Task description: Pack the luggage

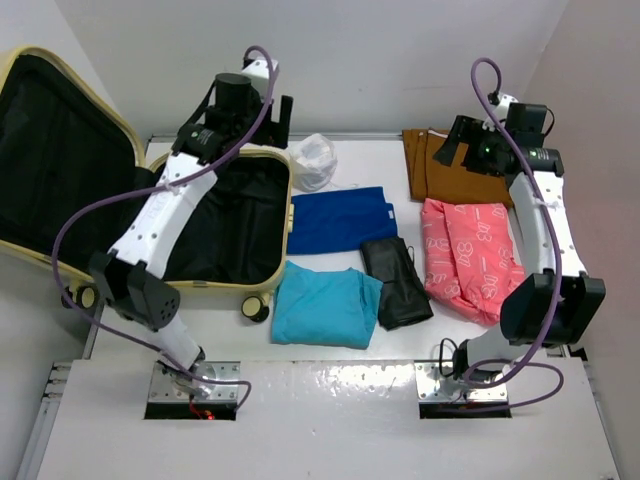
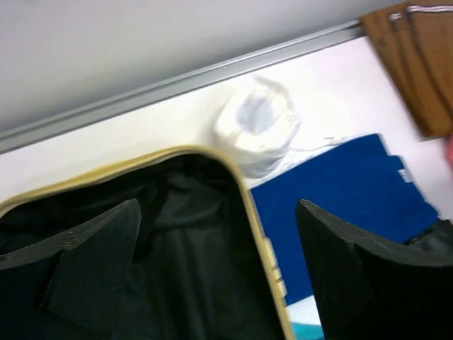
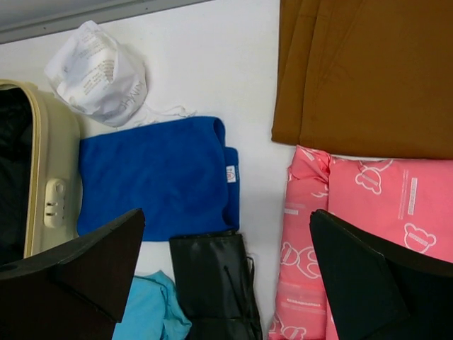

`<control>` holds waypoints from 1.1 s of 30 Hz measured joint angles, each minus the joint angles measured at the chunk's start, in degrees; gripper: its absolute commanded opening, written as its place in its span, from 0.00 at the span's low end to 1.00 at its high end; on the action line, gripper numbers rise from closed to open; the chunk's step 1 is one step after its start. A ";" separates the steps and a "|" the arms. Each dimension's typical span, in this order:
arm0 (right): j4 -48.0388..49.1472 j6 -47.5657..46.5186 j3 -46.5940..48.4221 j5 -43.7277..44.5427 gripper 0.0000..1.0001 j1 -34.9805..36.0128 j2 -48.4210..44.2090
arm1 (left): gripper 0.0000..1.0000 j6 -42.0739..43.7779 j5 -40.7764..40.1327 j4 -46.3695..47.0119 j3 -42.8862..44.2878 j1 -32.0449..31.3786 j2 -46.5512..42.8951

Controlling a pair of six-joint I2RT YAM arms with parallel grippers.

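Observation:
The pale yellow luggage [image 1: 283, 215] lies open at the left, black lining showing, lid propped up at the far left. Its rim also shows in the left wrist view [image 2: 249, 205] and in the right wrist view [image 3: 53, 177]. My left gripper [image 1: 272, 118] is open and empty, high above the luggage's far right corner. My right gripper [image 1: 462, 140] is open and empty above the brown garment [image 1: 450, 165]. On the table lie a dark blue garment [image 1: 338, 218], a light blue garment [image 1: 322, 306], a black pouch [image 1: 396, 282], a pink package [image 1: 470, 255] and a white bag [image 1: 312, 160].
A grey rail [image 2: 177, 81] runs along the table's far edge by the wall. A suitcase wheel [image 1: 255, 310] sticks out beside the light blue garment. White walls close in behind and on both sides.

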 measured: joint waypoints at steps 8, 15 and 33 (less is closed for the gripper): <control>-0.28 -0.94 -2.08 0.59 1.00 0.00 -1.40 | 0.75 -2.78 8.55 1.01 13.16 -0.35 18.18; -0.17 -2.29 -3.52 1.62 1.00 0.00 -2.29 | 0.73 -2.45 8.83 0.13 22.16 -2.14 32.30; -0.11 -4.70 -4.33 3.85 1.00 -0.02 -2.34 | 0.84 -0.52 2.95 1.20 28.13 -5.38 45.64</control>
